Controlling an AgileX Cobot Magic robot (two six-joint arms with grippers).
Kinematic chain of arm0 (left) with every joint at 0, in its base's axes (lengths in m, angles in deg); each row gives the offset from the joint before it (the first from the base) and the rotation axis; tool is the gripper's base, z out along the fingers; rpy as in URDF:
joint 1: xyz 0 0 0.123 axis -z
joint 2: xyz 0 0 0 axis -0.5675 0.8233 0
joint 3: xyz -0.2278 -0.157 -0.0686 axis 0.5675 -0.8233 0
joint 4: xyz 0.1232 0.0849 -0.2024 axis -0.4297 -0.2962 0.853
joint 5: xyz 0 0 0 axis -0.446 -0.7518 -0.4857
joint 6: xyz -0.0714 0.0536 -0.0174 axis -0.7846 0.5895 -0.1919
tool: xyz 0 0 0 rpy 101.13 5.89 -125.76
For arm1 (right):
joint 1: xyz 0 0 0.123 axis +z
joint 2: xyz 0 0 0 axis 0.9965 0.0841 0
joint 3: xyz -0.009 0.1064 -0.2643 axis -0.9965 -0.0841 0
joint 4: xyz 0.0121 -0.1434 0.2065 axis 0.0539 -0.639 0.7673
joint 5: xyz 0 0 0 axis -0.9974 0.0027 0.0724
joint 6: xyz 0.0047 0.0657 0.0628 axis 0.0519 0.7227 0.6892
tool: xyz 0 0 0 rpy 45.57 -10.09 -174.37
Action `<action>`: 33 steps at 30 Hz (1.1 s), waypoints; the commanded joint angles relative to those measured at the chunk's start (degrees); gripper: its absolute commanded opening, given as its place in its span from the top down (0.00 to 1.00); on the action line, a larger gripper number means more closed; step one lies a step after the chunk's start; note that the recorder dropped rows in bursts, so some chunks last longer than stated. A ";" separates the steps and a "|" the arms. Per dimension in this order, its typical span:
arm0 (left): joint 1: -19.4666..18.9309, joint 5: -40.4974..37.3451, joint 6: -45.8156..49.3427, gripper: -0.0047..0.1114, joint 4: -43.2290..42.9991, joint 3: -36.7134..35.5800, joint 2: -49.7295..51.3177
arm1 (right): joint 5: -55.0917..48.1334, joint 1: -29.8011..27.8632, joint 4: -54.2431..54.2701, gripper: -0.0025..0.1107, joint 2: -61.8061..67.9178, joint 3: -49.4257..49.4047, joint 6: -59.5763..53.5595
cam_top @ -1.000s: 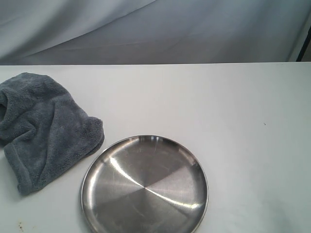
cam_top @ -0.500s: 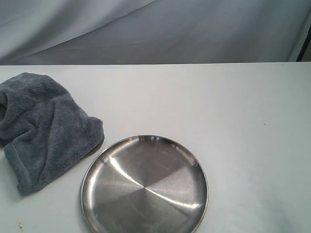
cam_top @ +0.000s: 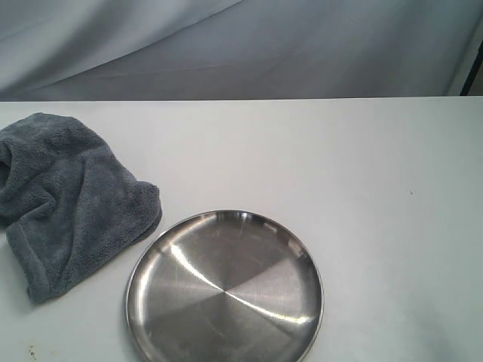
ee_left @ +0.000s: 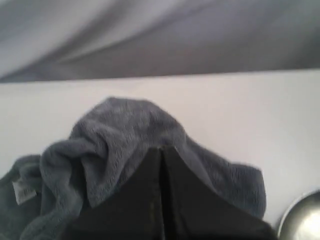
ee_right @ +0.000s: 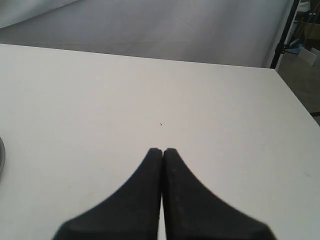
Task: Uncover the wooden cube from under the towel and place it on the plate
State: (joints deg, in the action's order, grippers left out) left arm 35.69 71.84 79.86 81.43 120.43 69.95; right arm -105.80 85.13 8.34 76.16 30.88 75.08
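Observation:
A dark grey fluffy towel (cam_top: 72, 200) lies bunched at the left of the white table; the wooden cube is hidden from every view. The shiny steel plate (cam_top: 224, 286) sits just right of it at the front, empty. Neither gripper shows in the exterior view. In the left wrist view my left gripper (ee_left: 161, 149) is shut with nothing in it, its tips over the towel (ee_left: 120, 135), and the plate's rim (ee_left: 300, 215) peeks in at a corner. My right gripper (ee_right: 162, 150) is shut and empty over bare table, with a sliver of the plate (ee_right: 1, 157) at the frame's edge.
A grey cloth backdrop (cam_top: 241, 45) hangs behind the table's far edge. A white label (ee_left: 22, 191) is sewn on the towel. Past the table's right edge stand a dark post and clutter (ee_right: 300, 30).

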 commanded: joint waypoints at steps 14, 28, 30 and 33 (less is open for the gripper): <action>0.09 -16.79 12.69 0.96 0.31 19.35 31.22 | 0.14 -0.46 0.29 0.98 -0.37 -0.21 -0.20; 0.09 -15.52 12.43 0.96 -15.13 20.82 38.58 | 0.14 -0.46 0.29 0.98 -0.37 -0.21 -0.20; 0.09 -14.17 11.82 0.96 -15.13 20.82 38.71 | 0.14 -0.46 0.29 0.98 -0.37 -0.21 -0.20; 0.09 -11.47 2.54 0.96 -15.40 20.82 38.71 | 0.14 -0.46 0.29 0.98 -0.37 -0.21 -0.20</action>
State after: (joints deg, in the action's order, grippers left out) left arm 35.69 57.39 89.95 66.63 140.81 108.77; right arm -105.80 85.13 8.34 76.16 30.88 75.08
